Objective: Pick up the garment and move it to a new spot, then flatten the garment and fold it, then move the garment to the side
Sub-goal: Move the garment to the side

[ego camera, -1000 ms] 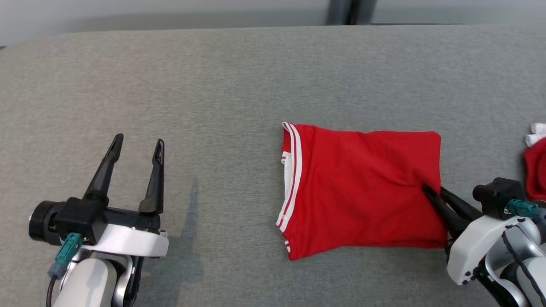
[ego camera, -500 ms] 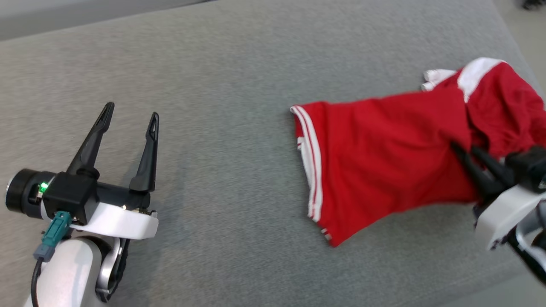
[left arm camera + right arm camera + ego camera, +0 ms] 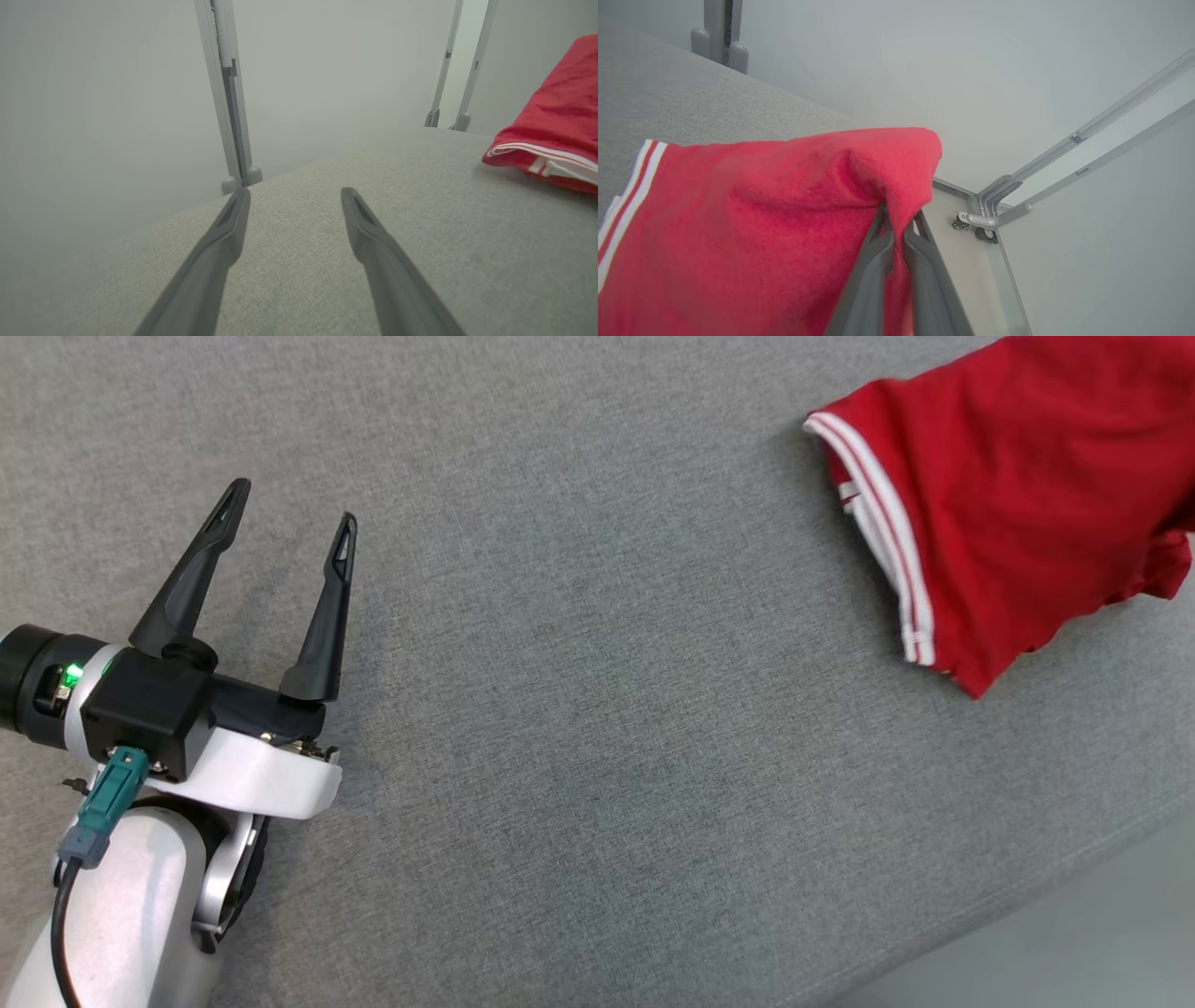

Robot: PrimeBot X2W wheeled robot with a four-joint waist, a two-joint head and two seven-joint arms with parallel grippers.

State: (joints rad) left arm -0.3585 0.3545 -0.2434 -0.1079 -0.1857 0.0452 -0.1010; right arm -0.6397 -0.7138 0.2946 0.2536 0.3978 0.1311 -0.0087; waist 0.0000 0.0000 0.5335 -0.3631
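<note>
Right gripper [image 3: 901,223], clenched on the folded red white-trimmed fabric garment [image 3: 1008,495] at upper right, should set it down and let go, keeping the folds; left gripper [image 3: 292,504] gapes empty.

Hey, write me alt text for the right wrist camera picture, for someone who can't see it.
The right gripper, shut, pinches a raised fold of a red garment. The garment's white-striped edge runs down the left side. A grey padded surface lies beyond it, with a pale wall behind.
</note>
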